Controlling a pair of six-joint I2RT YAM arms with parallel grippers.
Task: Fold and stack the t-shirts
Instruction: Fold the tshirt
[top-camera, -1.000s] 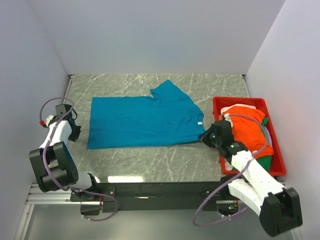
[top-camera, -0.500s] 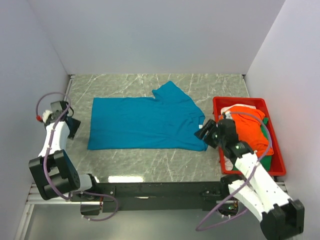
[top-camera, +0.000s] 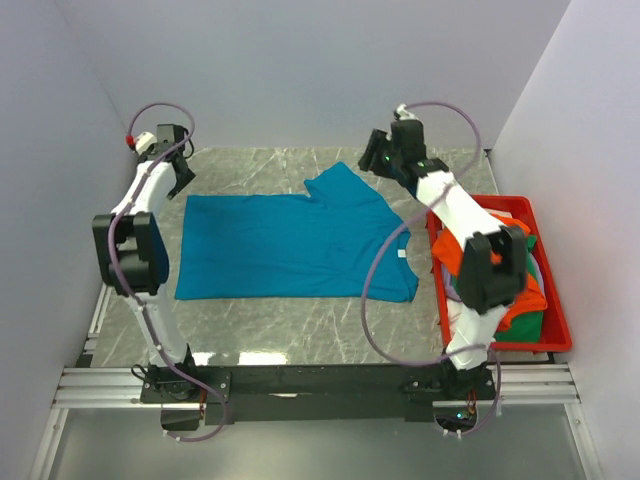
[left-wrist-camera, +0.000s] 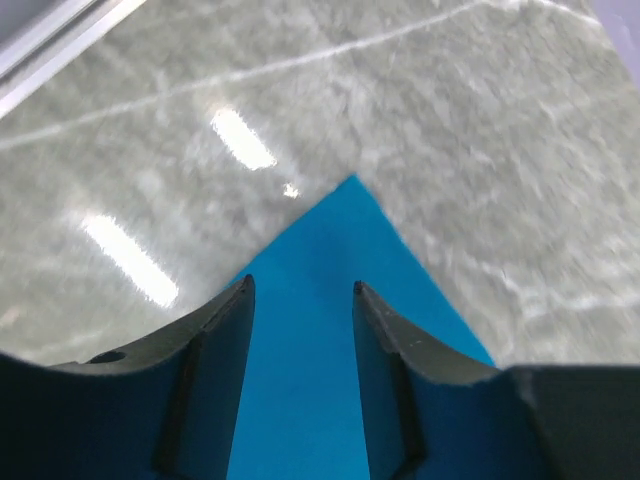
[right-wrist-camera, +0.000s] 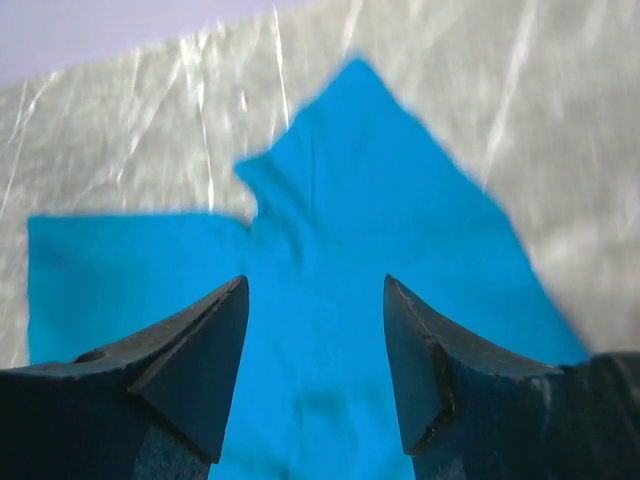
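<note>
Both arms are stretched out to the far end of the marble table (top-camera: 300, 325). The left gripper (top-camera: 178, 172) hangs over the far-left corner of the teal-blue t-shirt (top-camera: 290, 245), jaws apart with nothing in them. Its wrist cam looks down at that pointed corner of cloth, framed right between the two fingers. The right gripper (top-camera: 376, 157) sits just past the shirt's far sleeve, also spread wide and empty, and its cam shows the sleeve and the notch beside it. Neither one touches the fabric. The shirt itself lies flat and spread out mid-table, with its white neck label (top-camera: 400, 251) near the right edge. The red bin (top-camera: 556, 343) is just to the right, with an orange t-shirt (top-camera: 522, 292) and a green t-shirt (top-camera: 530, 322) piled inside.
</note>
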